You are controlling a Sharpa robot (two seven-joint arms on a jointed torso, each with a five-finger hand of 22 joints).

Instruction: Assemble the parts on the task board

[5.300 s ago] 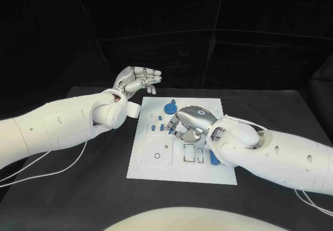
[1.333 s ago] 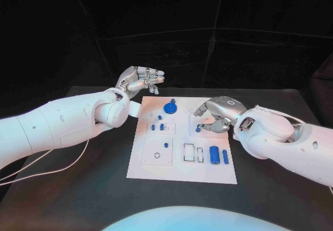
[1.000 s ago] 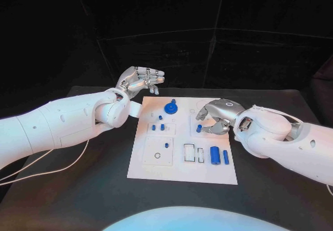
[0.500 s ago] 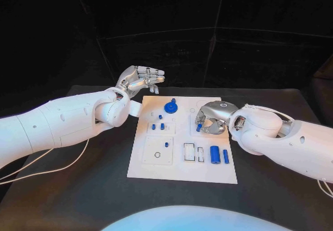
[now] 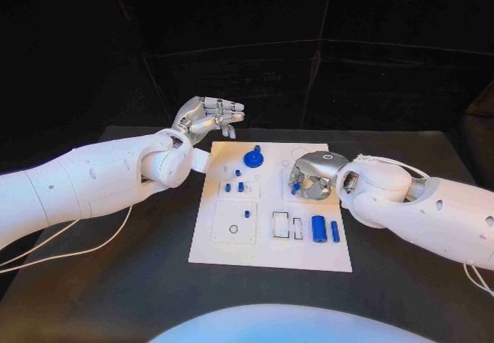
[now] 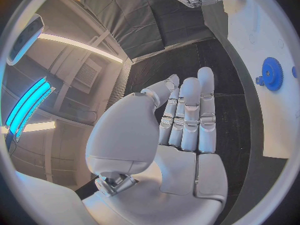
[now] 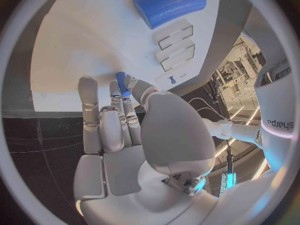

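The right hand (image 5: 312,174) hangs over the right side of the task board (image 5: 270,251), which lies mid-table, and its fingers (image 7: 122,96) pinch a small blue peg (image 7: 122,83) just above the white surface. The left hand (image 5: 209,116) hovers off the board's far left corner, fingers curled in, empty. A blue gear (image 5: 253,158) sits near the board's far edge, and two blue cylinders (image 5: 325,229) lie toward its right edge.

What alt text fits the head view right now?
The right hand holds a small blue peg over the white task board. The left hand hangs with curled fingers beyond the board's far left corner, holding nothing. A blue gear and two blue cylinders sit on the board.
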